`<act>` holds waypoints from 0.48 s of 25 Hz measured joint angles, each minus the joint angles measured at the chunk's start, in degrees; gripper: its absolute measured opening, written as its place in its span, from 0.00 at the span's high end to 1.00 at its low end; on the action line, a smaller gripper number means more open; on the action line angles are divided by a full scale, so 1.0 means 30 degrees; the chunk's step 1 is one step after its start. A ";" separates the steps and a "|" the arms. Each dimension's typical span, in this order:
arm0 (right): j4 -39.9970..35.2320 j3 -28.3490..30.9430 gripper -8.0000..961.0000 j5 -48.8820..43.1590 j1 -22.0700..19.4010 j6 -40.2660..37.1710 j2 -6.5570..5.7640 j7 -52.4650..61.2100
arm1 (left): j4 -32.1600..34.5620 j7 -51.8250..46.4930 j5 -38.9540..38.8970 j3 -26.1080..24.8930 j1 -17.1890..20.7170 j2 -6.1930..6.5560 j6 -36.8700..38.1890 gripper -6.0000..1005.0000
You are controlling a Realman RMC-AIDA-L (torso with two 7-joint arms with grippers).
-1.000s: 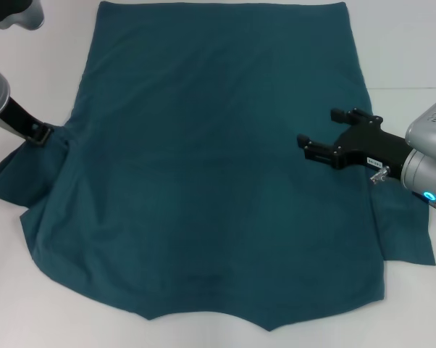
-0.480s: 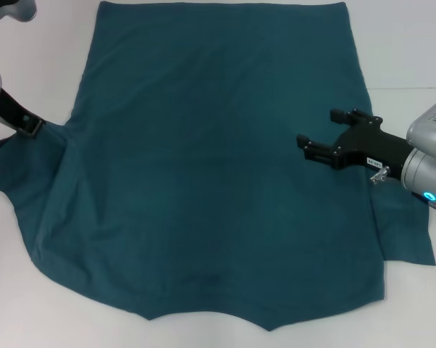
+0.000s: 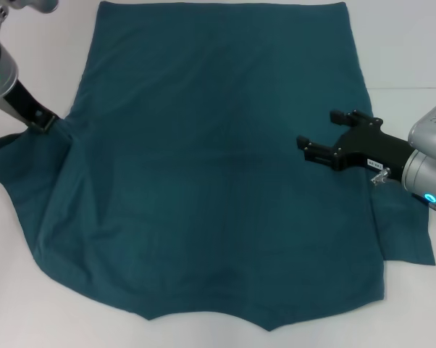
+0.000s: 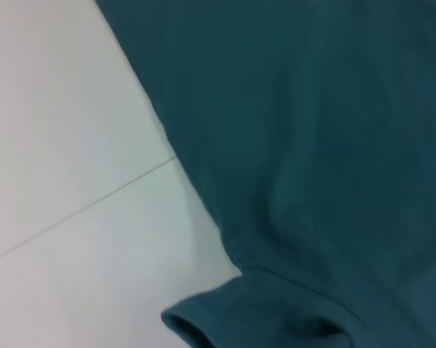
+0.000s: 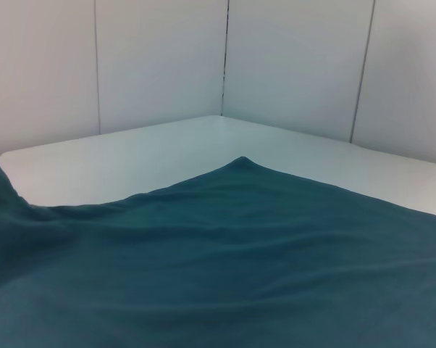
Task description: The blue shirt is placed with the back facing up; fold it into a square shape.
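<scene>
Since half a second ago, the left gripper [image 3: 45, 123] has shifted slightly up and inward at the blue shirt [image 3: 211, 159]'s left sleeve [image 3: 19, 163], at nine o'clock; it pinches the fabric. The shirt lies spread back-up on the white table [image 3: 413, 51]. At three o'clock, the right gripper [image 3: 321, 133] hovers over the cloth, fingers spread.
</scene>
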 joint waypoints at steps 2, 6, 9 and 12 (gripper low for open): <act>0.0001 -0.0015 0.08 0.0000 0.0000 -0.0018 -0.0001 0.0000 | -0.0001 -0.0203 -0.0005 0.0087 -0.0254 0.0005 0.0335 0.98; 0.0001 -0.0026 0.08 -0.0001 -0.0064 -0.0212 -0.0001 0.0000 | -0.0113 -0.1105 -0.0033 0.0933 -0.1198 0.0015 0.1300 0.98; 0.0001 0.0006 0.08 0.0000 -0.0244 -0.0699 -0.0007 -0.0009 | -0.0304 -0.1502 -0.0049 0.1613 -0.1669 -0.0034 0.1565 0.98; -0.0002 0.0100 0.08 0.0000 -0.0489 -0.1079 -0.0035 -0.0079 | -0.0685 -0.1834 -0.0066 0.2022 -0.2083 -0.0241 0.1685 0.98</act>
